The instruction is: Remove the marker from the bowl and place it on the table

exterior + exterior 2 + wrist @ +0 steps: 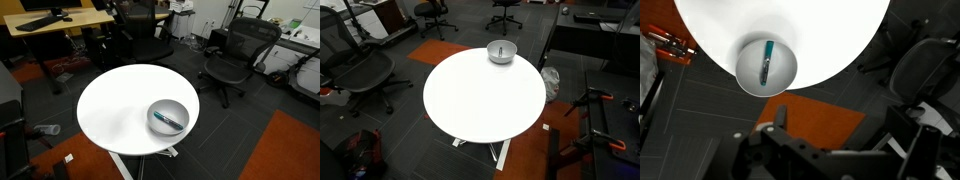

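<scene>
The grey bowl (181,108) stands near the edge of the round white table (115,105). It also shows in the other exterior view (501,57) and in the wrist view (748,68). The teal-blue marker (168,120) lies inside the bowl, clear in the wrist view (766,62). My gripper (840,125) shows only in the wrist view, as dark jaws spread apart and empty. It is high above the floor, off the table's edge (790,20), well away from the bowl. The arm does not show in either exterior view.
Black office chairs (232,55) (360,72) stand around the table. Wooden desks (60,20) are at the back. Orange carpet patches (815,115) lie on the dark floor beside the table's white pedestal base (500,150).
</scene>
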Available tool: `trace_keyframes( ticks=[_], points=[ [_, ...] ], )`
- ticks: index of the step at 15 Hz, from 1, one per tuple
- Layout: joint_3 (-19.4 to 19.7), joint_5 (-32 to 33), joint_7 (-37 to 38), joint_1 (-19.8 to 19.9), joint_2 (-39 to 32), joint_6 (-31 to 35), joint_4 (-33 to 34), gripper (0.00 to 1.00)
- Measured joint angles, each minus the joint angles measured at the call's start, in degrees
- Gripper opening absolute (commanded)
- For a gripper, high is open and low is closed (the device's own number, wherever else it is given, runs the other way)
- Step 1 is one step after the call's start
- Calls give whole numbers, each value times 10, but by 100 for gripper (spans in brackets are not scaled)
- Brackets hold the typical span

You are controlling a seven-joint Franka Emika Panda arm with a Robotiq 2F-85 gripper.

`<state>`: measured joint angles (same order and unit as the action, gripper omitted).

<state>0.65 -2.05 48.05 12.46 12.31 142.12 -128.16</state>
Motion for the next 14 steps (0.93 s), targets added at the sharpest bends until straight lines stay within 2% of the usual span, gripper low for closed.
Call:
trace_keyframes(
  ticks=[8,14],
  points=[
    [43,0,19,2,-87,85,3,100],
    [60,0,19,-2,-155,116,5,100]
  ],
)
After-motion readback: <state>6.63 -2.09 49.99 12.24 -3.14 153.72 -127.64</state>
